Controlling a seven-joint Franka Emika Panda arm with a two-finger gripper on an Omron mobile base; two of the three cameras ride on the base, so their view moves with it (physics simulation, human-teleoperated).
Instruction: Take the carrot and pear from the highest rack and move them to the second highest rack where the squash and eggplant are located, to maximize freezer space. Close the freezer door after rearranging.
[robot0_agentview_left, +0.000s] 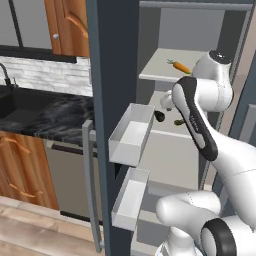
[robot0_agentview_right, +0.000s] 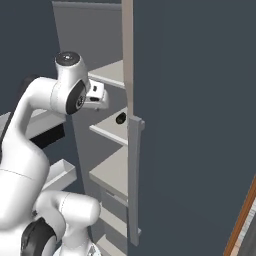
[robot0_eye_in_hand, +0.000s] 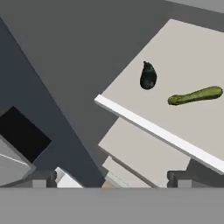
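Fingertips: two small dark tips at the bottom edge of the hand view, far apart, so the gripper (robot0_eye_in_hand: 111, 181) stands spread wide with nothing between its jaws.
Eggplant (robot0_eye_in_hand: 148, 75): upper centre-right of the hand view, on a pale rack (robot0_eye_in_hand: 144, 127), well above and beyond the jaws, not touched.
Squash (robot0_eye_in_hand: 195, 95): long and green, just right of the eggplant on the same rack, apart from it.
Arm: in the left base view it rises from the lower right, elbow bent high, and the wrist reaches into the open freezer at frame centre-right.
Hand: in the right base view it sits at upper left, level with the shelves.
Carrot (robot0_agentview_left: 179, 66): upper right of the left base view, lying on the highest rack (robot0_agentview_left: 155, 74), above the hand.
Pear: cannot tell where it lies.
Freezer door (robot0_agentview_left: 112, 125): open, left of centre, two white bins on its inner face.
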